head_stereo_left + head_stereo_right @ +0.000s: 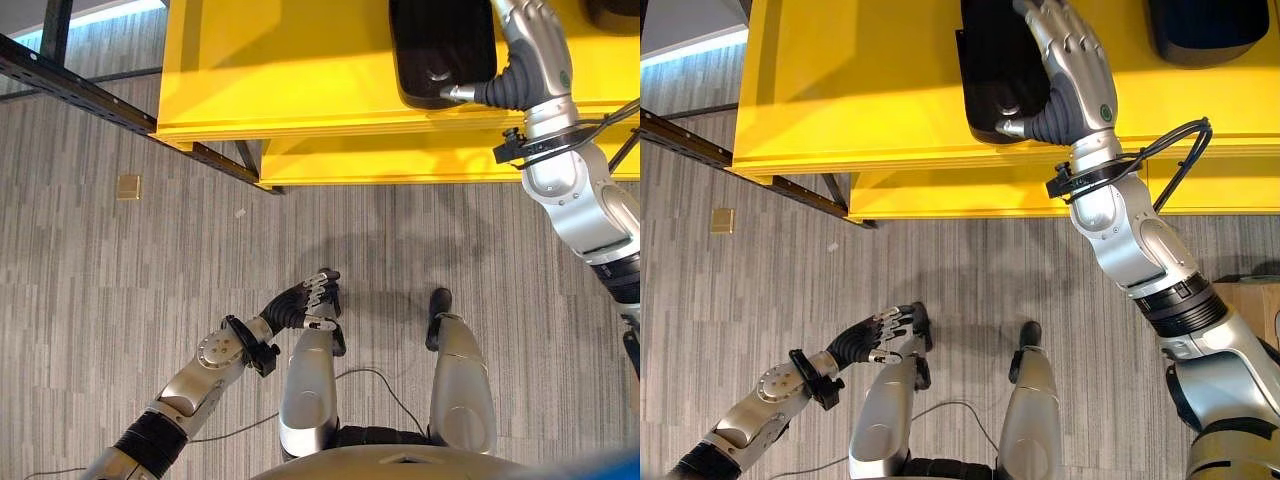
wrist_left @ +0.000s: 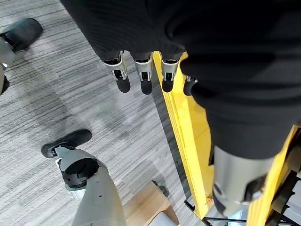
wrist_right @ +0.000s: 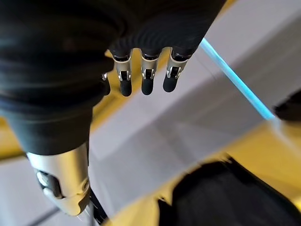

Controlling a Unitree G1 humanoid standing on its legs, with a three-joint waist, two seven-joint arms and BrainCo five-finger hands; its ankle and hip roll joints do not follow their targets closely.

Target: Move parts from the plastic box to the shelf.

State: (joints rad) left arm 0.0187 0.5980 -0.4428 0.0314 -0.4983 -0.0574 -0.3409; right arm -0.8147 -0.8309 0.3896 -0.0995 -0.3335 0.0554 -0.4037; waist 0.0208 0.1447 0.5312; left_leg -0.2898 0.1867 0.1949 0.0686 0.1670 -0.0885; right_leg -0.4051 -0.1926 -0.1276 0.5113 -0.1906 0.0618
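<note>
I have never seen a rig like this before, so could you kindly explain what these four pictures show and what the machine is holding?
This is a two-legged humanoid robot looking down at its own work. Two pictures come from the two eyes of a camera on its head; the other two come from cameras on its wrists, looking along the fingers. The right robot hand reaches over a yellow shelf, above a black part lying there; its fingers look relaxed and hold nothing. A second black part lies further along the shelf. The left robot hand hangs low over the grey floor, holding nothing.
</note>
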